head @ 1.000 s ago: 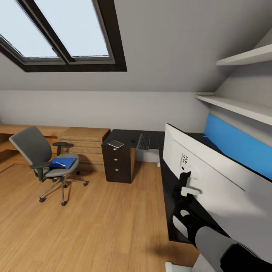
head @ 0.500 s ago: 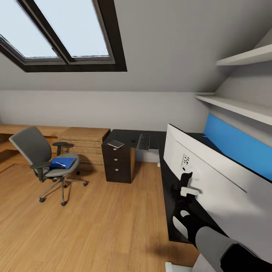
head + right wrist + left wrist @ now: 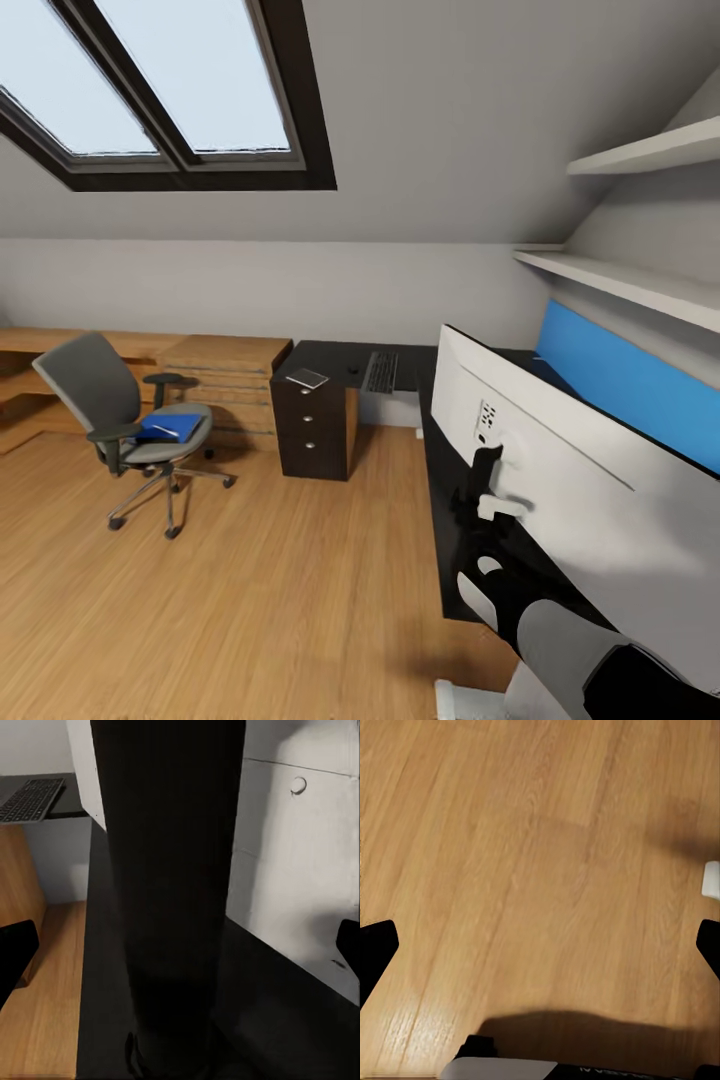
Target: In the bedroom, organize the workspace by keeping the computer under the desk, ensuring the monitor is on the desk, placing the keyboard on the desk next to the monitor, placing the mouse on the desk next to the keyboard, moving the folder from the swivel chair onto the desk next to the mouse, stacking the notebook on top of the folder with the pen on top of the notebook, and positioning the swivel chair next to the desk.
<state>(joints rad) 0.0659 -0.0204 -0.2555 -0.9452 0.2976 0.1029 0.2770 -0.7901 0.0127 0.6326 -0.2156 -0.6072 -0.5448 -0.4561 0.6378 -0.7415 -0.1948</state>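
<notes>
The grey swivel chair (image 3: 100,400) stands on the floor left of the desk (image 3: 325,355). On its seat lies the blue folder (image 3: 170,428) with a slim white pen (image 3: 160,432) on it. The notebook (image 3: 307,378), mouse (image 3: 352,373) and keyboard (image 3: 380,372) rest on the desk's far wing. The monitor (image 3: 570,480) stands on the near wing with its white back toward me. My right gripper (image 3: 180,945) is open, its fingers either side of the monitor's black stand (image 3: 169,892) without touching. My left gripper (image 3: 540,949) hangs open over bare floor. The computer is out of view.
A light wooden chest (image 3: 225,370) sits between chair and desk. White shelves (image 3: 640,150) and a blue wall panel (image 3: 630,385) run along the right wall. A skylight (image 3: 170,80) is overhead. Wood floor (image 3: 280,580) spreads wide in front of the desk.
The whole head view has shifted slightly, so the camera moved. The chair, desk items and monitor keep their places relative to each other.
</notes>
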